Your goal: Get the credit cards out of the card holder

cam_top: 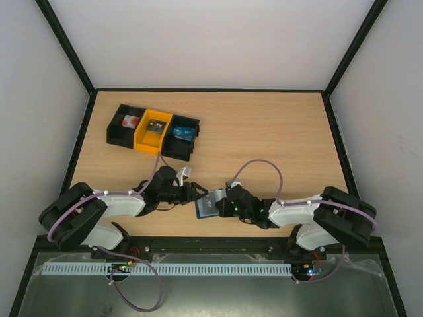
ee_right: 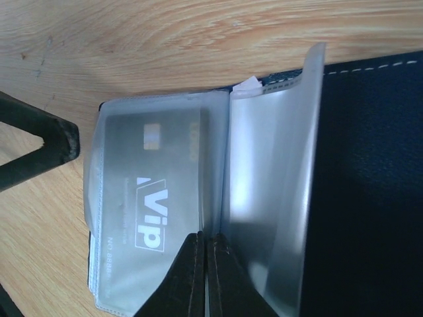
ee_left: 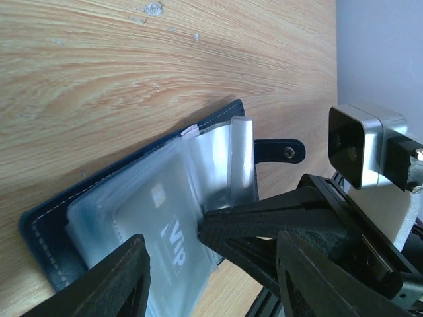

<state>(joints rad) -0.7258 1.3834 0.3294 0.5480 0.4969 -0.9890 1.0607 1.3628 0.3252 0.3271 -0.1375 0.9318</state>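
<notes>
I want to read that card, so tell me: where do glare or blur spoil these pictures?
Top view: evenly lit and sharp, but the card holder is too small to read. Left wrist view: the near fingers are dark and blurred; the table is crisp. Right wrist view: the milky sleeve dulls the card; "Vip" reads, the fine print does not.
</notes>
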